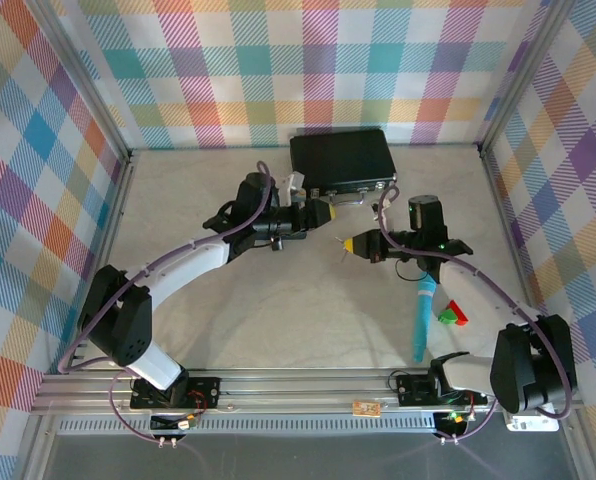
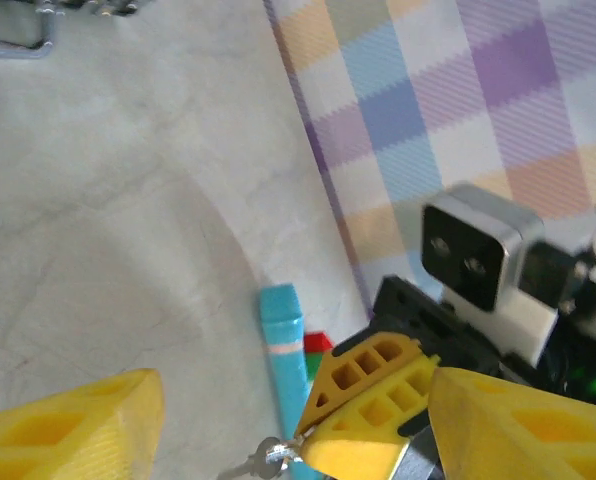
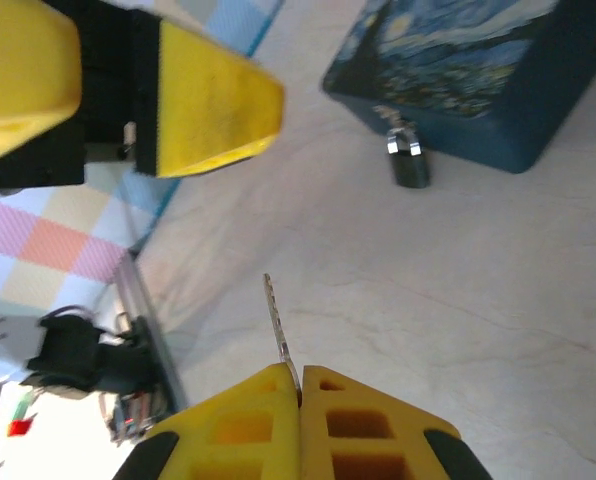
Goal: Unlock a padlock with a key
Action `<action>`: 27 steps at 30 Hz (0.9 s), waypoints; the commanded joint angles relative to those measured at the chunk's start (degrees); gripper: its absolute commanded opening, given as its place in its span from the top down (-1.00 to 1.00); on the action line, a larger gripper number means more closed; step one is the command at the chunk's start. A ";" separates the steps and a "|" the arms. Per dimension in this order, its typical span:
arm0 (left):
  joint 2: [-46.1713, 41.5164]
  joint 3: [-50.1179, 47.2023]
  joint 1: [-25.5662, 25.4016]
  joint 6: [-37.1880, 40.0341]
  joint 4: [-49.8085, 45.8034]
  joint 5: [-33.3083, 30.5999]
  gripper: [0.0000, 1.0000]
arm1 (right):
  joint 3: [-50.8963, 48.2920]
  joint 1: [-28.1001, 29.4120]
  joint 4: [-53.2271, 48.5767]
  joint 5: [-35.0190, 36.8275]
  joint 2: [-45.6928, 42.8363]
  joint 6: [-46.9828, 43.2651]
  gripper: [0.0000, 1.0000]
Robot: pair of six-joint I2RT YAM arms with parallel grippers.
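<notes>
- Top view: the left tool (image 1: 323, 213) and the right tool (image 1: 358, 243) meet almost tip to tip over the middle of the table (image 1: 228, 310). The right one is at 4 o'clock from the left. A dark case (image 1: 343, 160) lies near them at 12 o'clock.
- Left wrist view: the left tool (image 2: 298, 420) is spread wide with nothing between its fingers (image 2: 68, 430). The right tool's yellow tip (image 2: 363, 420) sits just ahead of that gap. The key (image 2: 263, 460) pokes out of the right tool toward 8 o'clock, thin and silvery.
- Right wrist view: the right tool (image 3: 300, 385) is pressed together and pinches the key (image 3: 276, 325) by its head. The bare blade runs toward 12 o'clock, leaning a touch to 11.
- The padlock (image 3: 410, 160) lies at 1 o'clock from that tool, well apart, against the near side of the tin (image 3: 478, 70).
- It is small, with a dark boxy body and a bright shackle caught at the tin's clasp. Its long axis runs 12 to 6, shackle at 12, and it looks shut. We cannot see the keyhole.
- We judge the coming move to be the left arm's: bring its open fingers to the key in the right tool, to take or re-set it. We cannot tell which arm is nearer.
</notes>
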 commanded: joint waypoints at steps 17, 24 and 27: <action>0.65 -6.04 -7.32 -20.24 18.16 -17.21 -0.29 | -3.03 3.88 9.12 14.51 -7.63 2.16 1.00; -2.40 -7.35 -8.20 -17.56 16.46 -21.81 -0.31 | -6.07 0.74 23.55 2.26 -5.27 15.53 1.00; -4.21 -8.85 -8.62 -16.70 17.09 -24.36 -0.32 | -6.48 -0.47 28.63 -0.89 -3.36 19.49 1.00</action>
